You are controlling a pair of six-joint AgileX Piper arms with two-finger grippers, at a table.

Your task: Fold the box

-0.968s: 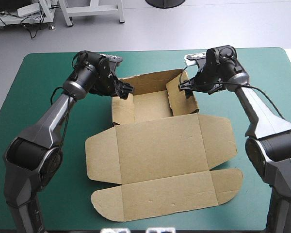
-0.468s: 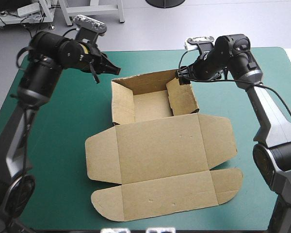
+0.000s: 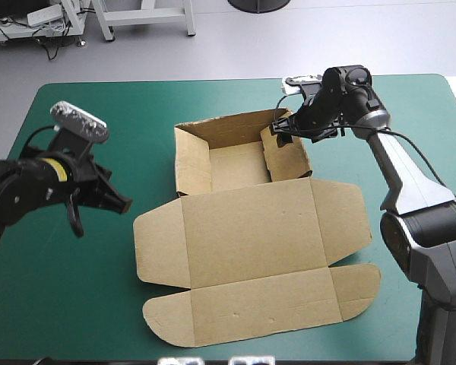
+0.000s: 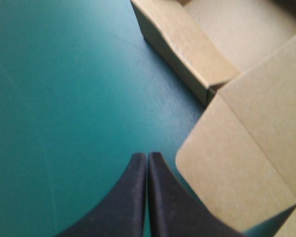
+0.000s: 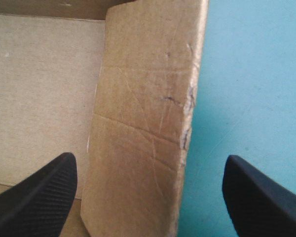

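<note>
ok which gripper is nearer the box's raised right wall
Right. The right gripper is open at that wall, which stands between its fingers. The left gripper is shut, over the teal-green cover beside the flat left flap of the box, apart from it.

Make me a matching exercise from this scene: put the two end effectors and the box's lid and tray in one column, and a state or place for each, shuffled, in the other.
Column one:
1. left end effector
2. right end effector
3. lid
4. tray

Column two:
A. walls raised, open on top
B. shut, above the bare teal-green cover
C. spread flat
D. open, a raised brown wall ahead between its fingers

Pairs: 1-B, 2-D, 3-C, 4-A
</note>
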